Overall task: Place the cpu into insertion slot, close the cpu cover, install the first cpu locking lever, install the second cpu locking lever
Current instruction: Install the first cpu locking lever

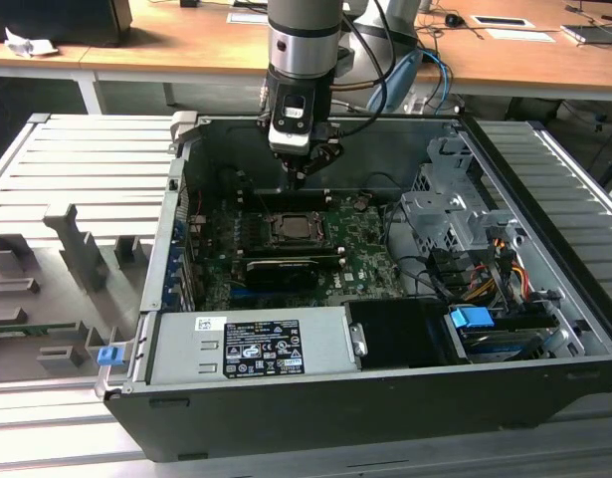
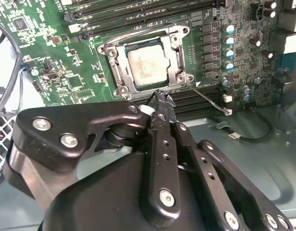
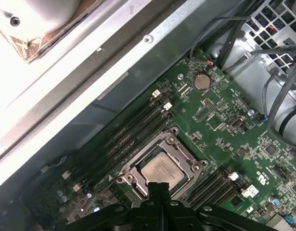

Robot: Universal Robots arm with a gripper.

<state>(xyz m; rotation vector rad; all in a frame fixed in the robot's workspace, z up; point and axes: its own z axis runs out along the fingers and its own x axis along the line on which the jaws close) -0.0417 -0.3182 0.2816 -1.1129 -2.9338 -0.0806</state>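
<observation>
**Gripper:** The gripper [image 1: 298,180] hangs inside the open computer case [image 1: 385,403], low over the motherboard [image 2: 75,65]. In both wrist views its two fingers [image 3: 160,188] are pressed together at the tips with nothing between them.

**Cpu:** The cpu [image 2: 148,65] lies flat in the insertion slot [image 2: 121,89], just ahead of the fingertips and below them, apart from them.

**Cpu cover:** The cpu cover [image 2: 179,53] is down over the cpu, whose metal top shows through the square window. The cover's nearest edge sits close beside the fingertips; contact cannot be confirmed.

**Locking lever:** One thin wire lever [image 2: 208,99] stands free, angling away from the socket corner nearest the fingertips and passing to one side of them over the memory slots [image 2: 200,103].
</observation>
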